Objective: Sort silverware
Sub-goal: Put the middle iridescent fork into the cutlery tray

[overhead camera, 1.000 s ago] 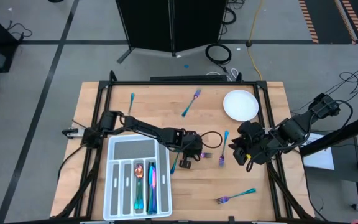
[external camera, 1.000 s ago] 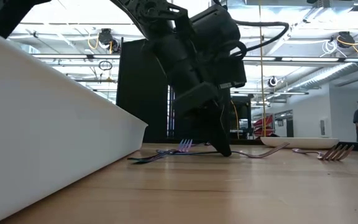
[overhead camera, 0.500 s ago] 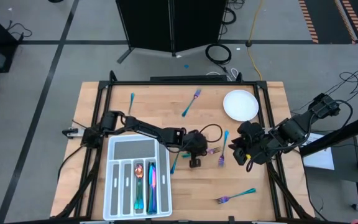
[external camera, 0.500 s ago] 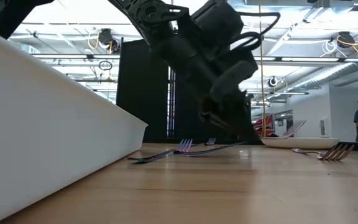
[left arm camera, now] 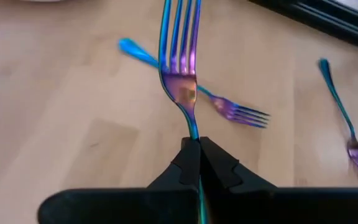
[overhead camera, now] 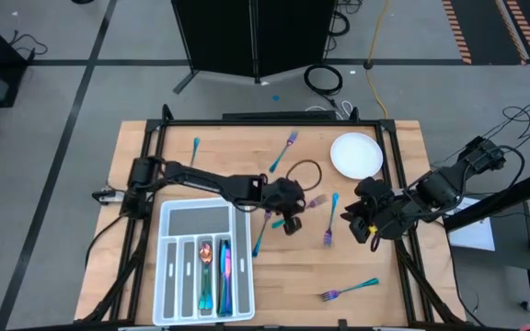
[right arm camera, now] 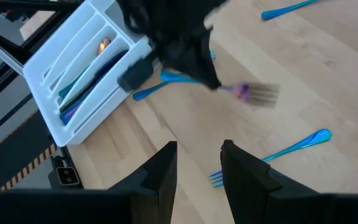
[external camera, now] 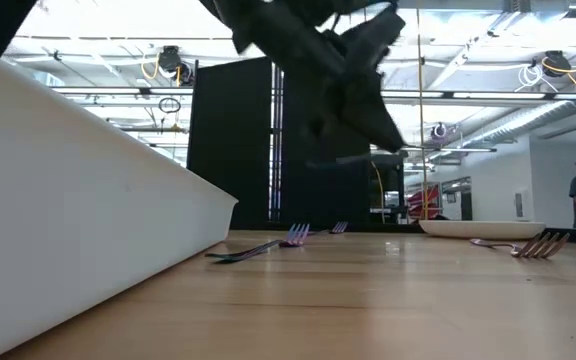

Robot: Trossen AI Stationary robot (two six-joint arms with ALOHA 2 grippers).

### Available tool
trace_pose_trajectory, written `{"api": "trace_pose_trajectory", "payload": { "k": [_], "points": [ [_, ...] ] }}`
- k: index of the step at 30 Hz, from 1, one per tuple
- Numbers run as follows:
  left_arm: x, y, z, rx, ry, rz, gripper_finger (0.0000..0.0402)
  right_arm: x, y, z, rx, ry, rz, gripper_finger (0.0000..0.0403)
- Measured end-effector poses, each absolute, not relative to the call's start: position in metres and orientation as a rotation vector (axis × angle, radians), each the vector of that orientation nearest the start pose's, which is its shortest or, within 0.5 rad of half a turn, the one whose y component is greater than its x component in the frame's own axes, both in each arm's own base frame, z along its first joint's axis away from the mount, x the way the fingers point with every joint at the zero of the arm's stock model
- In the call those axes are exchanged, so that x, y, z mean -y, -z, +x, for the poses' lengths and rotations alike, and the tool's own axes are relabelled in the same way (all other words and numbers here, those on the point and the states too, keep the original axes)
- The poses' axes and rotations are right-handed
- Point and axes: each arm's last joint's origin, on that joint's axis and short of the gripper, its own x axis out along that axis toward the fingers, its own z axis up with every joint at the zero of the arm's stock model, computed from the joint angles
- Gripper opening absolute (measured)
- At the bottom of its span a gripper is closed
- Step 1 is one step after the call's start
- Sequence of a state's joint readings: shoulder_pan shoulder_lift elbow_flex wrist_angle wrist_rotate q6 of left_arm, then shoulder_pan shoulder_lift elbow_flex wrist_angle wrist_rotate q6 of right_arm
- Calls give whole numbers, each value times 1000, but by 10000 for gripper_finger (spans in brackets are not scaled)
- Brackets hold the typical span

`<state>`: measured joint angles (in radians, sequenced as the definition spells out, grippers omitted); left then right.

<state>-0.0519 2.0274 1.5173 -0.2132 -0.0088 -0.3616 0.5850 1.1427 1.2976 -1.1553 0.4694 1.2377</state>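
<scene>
- Left wrist view, nearest first: left hand [left arm camera: 194,163] clamped tight on the handle of a rainbow fork [left arm camera: 180,68] — tines lead away from the fingers, long axis in line with the hand's reach. Fork is clear of the table [left arm camera: 55,124].
- Just beyond and below it, a second fork [left arm camera: 229,109] lies flat on the wood, crossing under the held one at an angle; a third fork [left arm camera: 347,134] lies further off to the side.
- High view: held piece hangs near table centre, just beside the white tray [overhead camera: 187,221], which already has pieces in its narrow slots.
- Judgement: carry step. Best done by turning the wrist until the fork's long axis runs parallel to a slot, lowering close, then releasing — a drop from height could bounce it crosswise.
- Farthest: right hand [overhead camera: 364,221] waits at the table's right edge, fingers parted, holding nothing; white plate [overhead camera: 355,154] beyond.
</scene>
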Motion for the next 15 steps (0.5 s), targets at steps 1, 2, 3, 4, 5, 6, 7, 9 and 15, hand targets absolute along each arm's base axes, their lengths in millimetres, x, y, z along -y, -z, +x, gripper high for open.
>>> {"api": "trace_pose_trajectory", "payload": {
  "k": [1,2,3,4,5,6,7,9,15],
  "points": [
    [21,-214,448,-726,-117,-343,2,-95,-363,167,-769,415,655,109],
    [19,-220,445,-721,-145,-370,2,-94,-364,166,-766,408,650,109],
    [17,-227,442,-721,-170,-401,2,-93,-365,165,-764,400,642,109],
    [15,-233,436,-733,-198,-430,2,-93,-366,164,-763,394,635,109],
    [14,-237,432,-741,-226,-460,2,-92,-366,163,-762,389,627,109],
    [13,-243,429,-735,-251,-494,2,-92,-367,163,-760,384,618,109],
    [12,-249,424,-745,-276,-522,2,-92,-367,162,-761,379,607,109],
    [11,-256,411,-798,-325,-557,1,-92,-367,162,-763,371,589,109],
    [18,-278,368,-932,-547,-585,1,-92,-367,163,-774,343,516,109]
  ]
}}
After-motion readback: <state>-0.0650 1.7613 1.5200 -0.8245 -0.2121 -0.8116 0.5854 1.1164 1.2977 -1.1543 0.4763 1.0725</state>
